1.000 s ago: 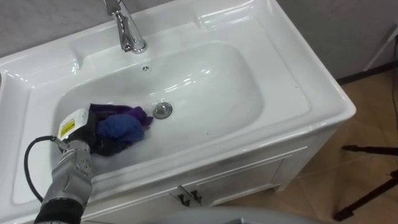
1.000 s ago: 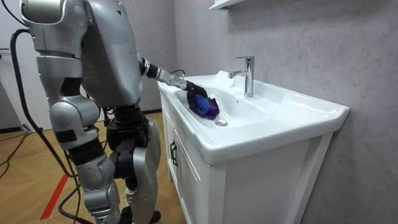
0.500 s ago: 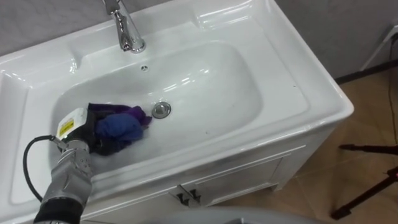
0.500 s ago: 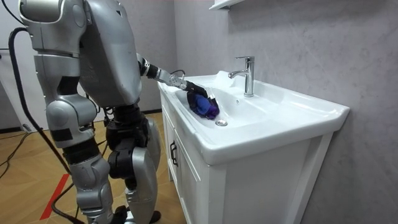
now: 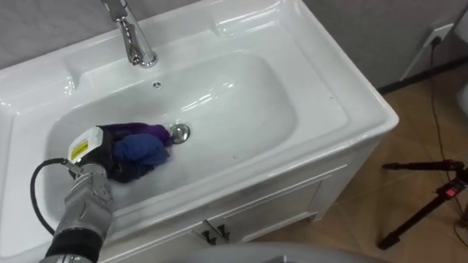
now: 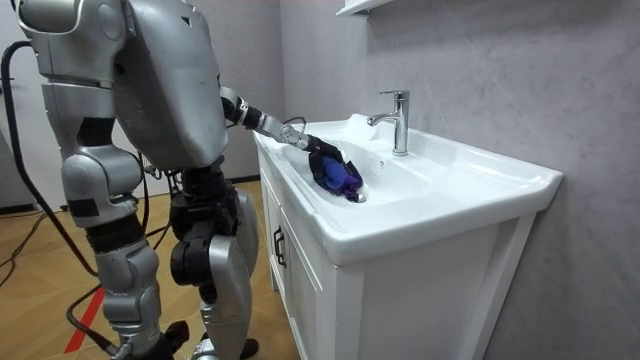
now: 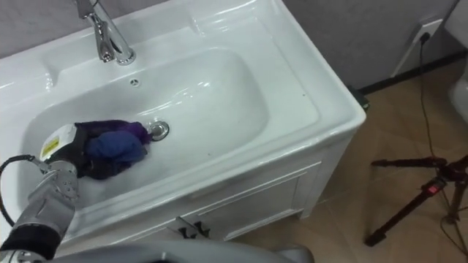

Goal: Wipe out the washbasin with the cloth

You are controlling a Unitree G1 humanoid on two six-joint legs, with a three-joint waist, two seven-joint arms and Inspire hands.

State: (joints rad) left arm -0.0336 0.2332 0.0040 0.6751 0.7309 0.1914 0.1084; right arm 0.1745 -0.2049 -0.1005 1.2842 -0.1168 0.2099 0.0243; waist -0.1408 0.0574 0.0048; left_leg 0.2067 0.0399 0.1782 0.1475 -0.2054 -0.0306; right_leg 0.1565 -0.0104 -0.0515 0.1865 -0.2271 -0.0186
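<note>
**A:** How far along are we with the basin (image 5: 252, 95)?

**B:** We judge we are mid-wipe. At the left of the bowl, our left robot hand (image 5: 104, 159) rests on the bunched blue and purple cloth (image 5: 143, 149). The cloth lies on the bowl's floor, and its right edge touches the drain (image 5: 180, 132).

**A:** So what do we still have to cover?

**B:** Probably everything right of the drain: the wide right half of the bowl, its sloping walls and the flat rim. The strip at the back by the faucet (image 5: 130, 38) is also well apart from the cloth. The porcelain looks equally white and glossy all over, so we cannot tell which parts are already wiped.

**A:** How is our arm set?

**B:** It comes in from the lower left, over the front rim, and slopes down into the bowl. The robot hand sits low, its back turned up. In the room view we stand close against the vanity cabinet (image 6: 300, 270) with the arm stretched forward.

**A:** Is the robot hand clamped on the cloth?

**B:** We cannot tell. Its far end is buried in the folds, so it may be gripping the cloth or only pressing on it.
</note>
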